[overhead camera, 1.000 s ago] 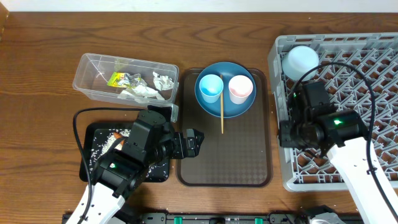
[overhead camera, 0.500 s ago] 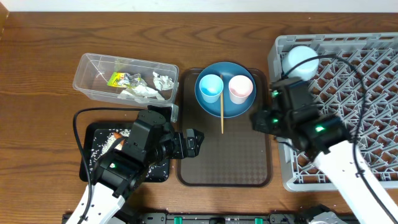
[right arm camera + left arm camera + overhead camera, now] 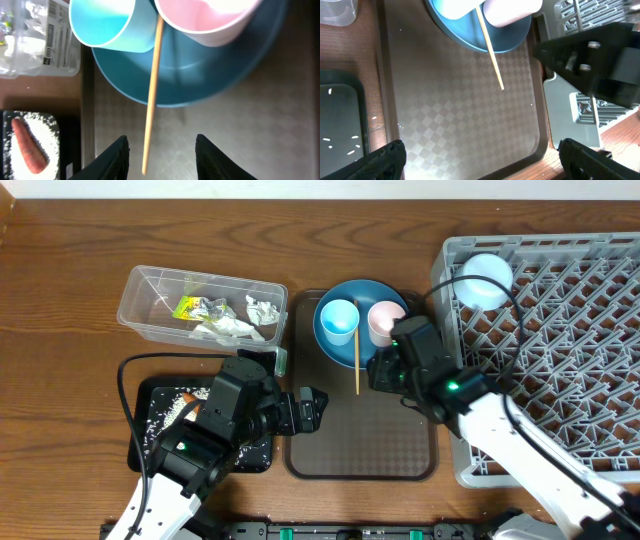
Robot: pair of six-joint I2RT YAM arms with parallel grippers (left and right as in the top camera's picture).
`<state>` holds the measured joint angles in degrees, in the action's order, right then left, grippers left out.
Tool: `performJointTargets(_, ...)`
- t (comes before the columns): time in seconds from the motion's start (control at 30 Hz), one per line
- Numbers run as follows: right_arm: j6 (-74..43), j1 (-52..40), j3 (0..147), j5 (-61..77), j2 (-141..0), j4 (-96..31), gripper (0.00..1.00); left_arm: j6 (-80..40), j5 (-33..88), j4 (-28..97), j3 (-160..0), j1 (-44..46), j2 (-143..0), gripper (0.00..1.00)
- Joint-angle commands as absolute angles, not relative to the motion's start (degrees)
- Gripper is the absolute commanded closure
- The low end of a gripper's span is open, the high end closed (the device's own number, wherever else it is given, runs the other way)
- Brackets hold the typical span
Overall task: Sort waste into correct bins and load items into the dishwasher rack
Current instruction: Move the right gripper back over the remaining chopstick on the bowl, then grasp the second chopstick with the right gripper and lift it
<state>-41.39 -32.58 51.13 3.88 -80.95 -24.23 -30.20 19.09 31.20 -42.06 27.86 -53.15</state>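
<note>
**A:** What is the dishwasher rack [image 3: 540, 246] carrying?

**B:** It is sitting to the right of the right gripper [image 3: 161, 160]. A pale white-blue bowl [image 3: 483, 280] is resting in its far left corner.

**A:** And the brown serving tray [image 3: 360, 442]?

**B:** It is lying beneath both grippers and is bearing the dark-blue plate [image 3: 335, 351] at its far end, just ahead of the right gripper.

**A:** What is the clear plastic tub [image 3: 138, 292] holding?

**B:** It is sitting beyond the left gripper [image 3: 482, 162], off to its left. It is holding a yellow-green wrapper [image 3: 188, 307], crumpled white tissue [image 3: 225, 330] and crumpled silver foil [image 3: 262, 310].

**A:** The black tray [image 3: 146, 442]?

**B:** It is lying just left of the left gripper, partly under that arm. It is holding scattered white rice grains [image 3: 37, 127] and an orange carrot piece [image 3: 29, 142].

**A:** What is standing on the plate?

**B:** A light-blue cup [image 3: 339, 320] and a pink cup [image 3: 384, 320] are standing side by side on it. A wooden chopstick [image 3: 356, 365] is lying between them, with its near end reaching onto the serving tray.

**A:** Are the grippers gripping anything?

**B:** The right one is hovering over that near end with its fingers apart, clasping nothing. The left one is hanging over the serving tray's left part with its jaws spread wide, and it is gripping nothing either.
</note>
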Motion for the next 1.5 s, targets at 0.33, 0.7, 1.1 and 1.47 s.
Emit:
performJointTargets(0.33, -41.74, -35.81, 50.65, 3.38, -88.92, -17.39, 0.59, -30.09, 18.74, 31.2, -42.22, 27.62, -53.12, 0.0)
performJointTargets(0.7, -41.74, -37.3, 50.65, 2.98, -91.88, -15.4, 0.64, -30.11, 18.74, 31.2, -42.22, 27.62, -53.12, 0.0)
performJointTargets(1.1, -41.5, -37.36, 50.65, 2.79, -93.12, -15.14, 0.8, -30.09, 18.74, 31.2, -42.22, 27.62, -53.12, 0.0)
performJointTargets(1.47, -40.18, -37.34, 50.68, 3.31, -93.1, -15.86, 0.92, -30.09, 18.74, 31.2, -42.22, 27.62, -53.12, 0.0)
